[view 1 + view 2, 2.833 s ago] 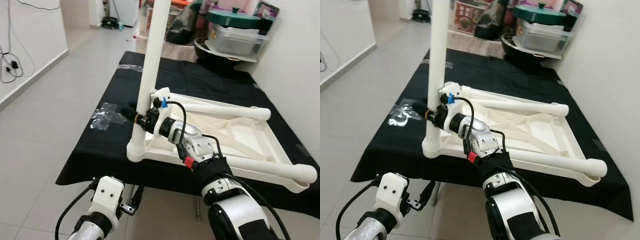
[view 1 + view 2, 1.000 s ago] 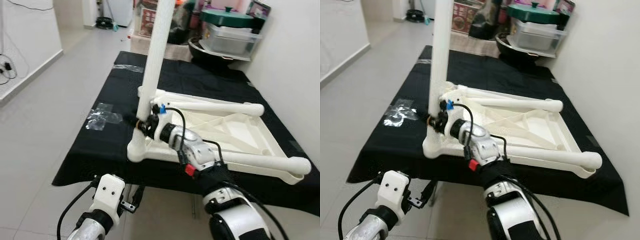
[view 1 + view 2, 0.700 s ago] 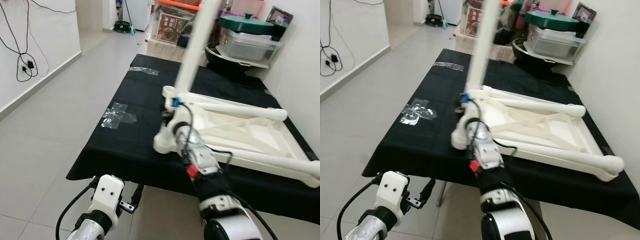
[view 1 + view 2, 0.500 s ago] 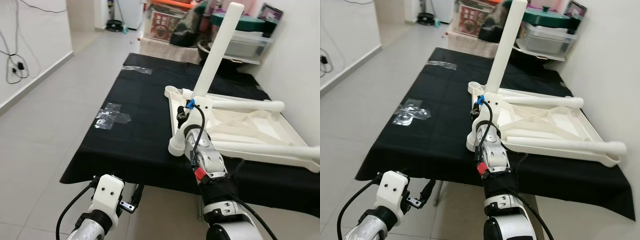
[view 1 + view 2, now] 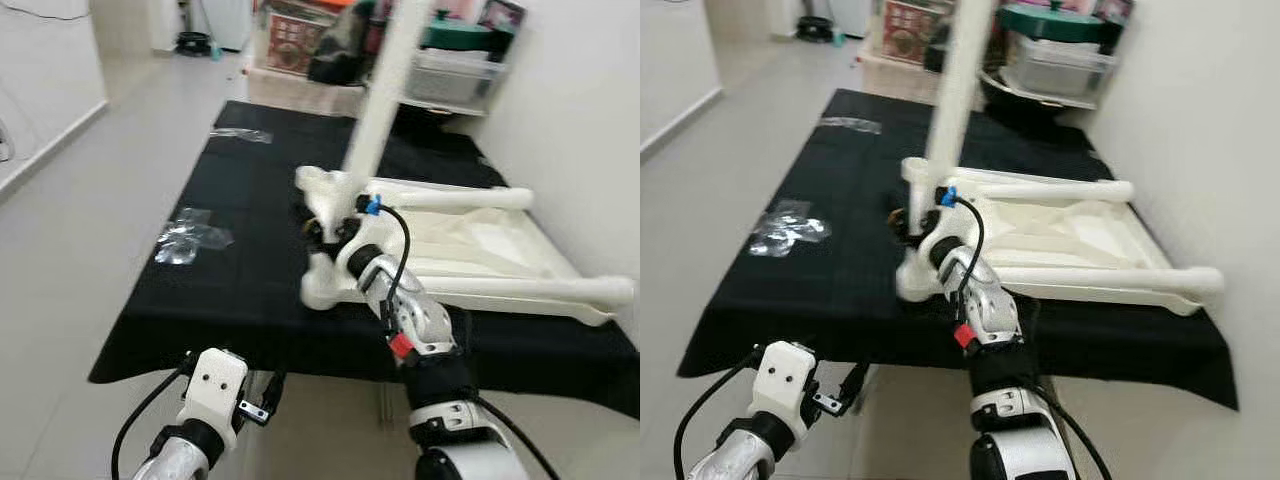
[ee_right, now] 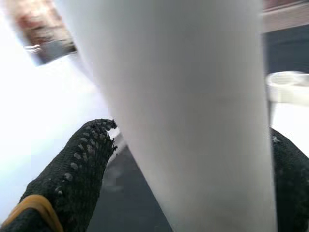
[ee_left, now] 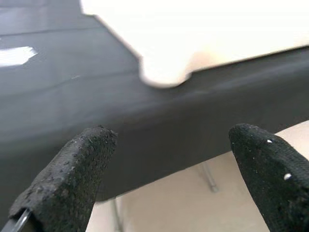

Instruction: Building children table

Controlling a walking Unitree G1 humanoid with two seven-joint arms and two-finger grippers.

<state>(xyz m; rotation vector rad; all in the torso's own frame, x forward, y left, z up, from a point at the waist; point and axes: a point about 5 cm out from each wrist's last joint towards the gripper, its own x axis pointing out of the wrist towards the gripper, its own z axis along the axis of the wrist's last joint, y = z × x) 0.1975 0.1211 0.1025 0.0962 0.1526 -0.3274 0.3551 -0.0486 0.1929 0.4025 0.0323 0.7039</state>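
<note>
Left eye view: the upturned white children's table point(image 5: 470, 255) lies on the black-covered tabletop point(image 5: 250, 205), toward its right side. At the table's near-left corner the right pincer point(image 5: 325, 228) clasps a white table leg point(image 5: 385, 90) that rises steeply from that corner. Crumpled clear plastic point(image 5: 188, 235) lies left of the table, well apart.

Right eye view: behind the table stand storage bins point(image 5: 1055, 55).

Left wrist view: the left pincer point(image 7: 169, 164) is spread wide with nothing between its fingers, below the tabletop's edge under the table's corner.

Right wrist view: the leg sits between the right pincer's fingers point(image 6: 82, 159).
</note>
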